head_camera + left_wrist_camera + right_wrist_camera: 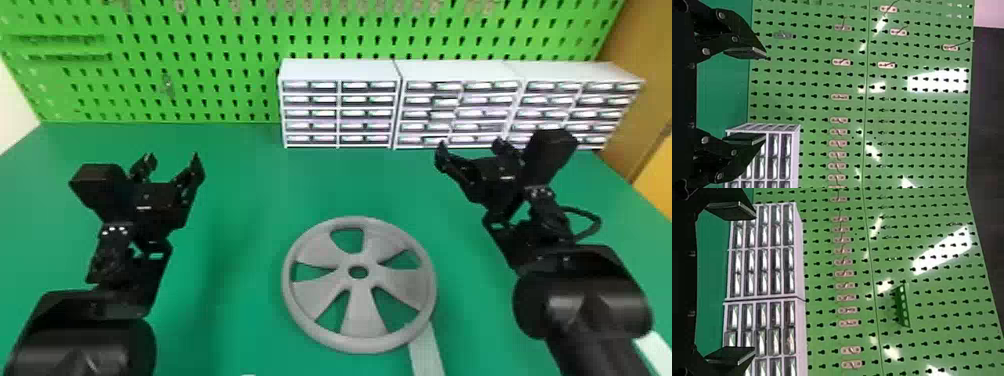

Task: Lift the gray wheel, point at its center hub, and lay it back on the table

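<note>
We see our left gripper [170, 160] with its two flat fingers spread wide, holding only air above the left part of the table [240, 175]. Our right gripper [470, 145] is parted just as plainly, with open space between its fingers. In the left wrist view we find the left gripper [766, 96] wide apart, and in the right wrist view the right gripper [755, 281] likewise. The gray wheel [362, 310] lies flat on the table between our arms, nearer to us than either gripper and well apart from both, its center hub [367, 260] facing up. A pale strip [427, 352] runs toward us from the wheel's near right rim. At the back we have white drawer cabinets [340, 70] side by side, some of them behind the right gripper, and the green pegboard [210, 90] rising beyond, carrying small hooks [840, 96] and a green slanted holder [903, 307]
</note>
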{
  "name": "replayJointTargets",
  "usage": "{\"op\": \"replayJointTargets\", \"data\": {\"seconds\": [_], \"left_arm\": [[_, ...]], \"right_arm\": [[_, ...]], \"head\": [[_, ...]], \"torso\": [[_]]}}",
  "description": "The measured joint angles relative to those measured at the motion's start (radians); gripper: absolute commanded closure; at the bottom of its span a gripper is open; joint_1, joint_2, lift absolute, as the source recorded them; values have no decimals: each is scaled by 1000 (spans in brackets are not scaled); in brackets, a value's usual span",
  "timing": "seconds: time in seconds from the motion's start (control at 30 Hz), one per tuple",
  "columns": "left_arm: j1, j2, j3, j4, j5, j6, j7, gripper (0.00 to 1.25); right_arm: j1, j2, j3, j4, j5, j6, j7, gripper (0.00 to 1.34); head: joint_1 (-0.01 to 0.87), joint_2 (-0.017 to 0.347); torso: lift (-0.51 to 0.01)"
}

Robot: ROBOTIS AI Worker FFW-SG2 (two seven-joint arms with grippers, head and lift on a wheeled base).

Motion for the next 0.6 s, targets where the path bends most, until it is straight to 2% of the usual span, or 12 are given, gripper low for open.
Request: {"op": "replayJointTargets", "data": {"seconds": [0.17, 0.6], "left_arm": [[-10, -5, -16, 20, 1, -13, 0, 504], [-30, -24, -35, 68, 8, -41, 0, 504]], "right_arm": [[22, 9, -24, -4, 20, -26, -1, 99], [38, 7, -32, -7, 54, -43, -1, 99]], "head": [[692, 48], [692, 48]], "torso": [[-96], [-96]]}}
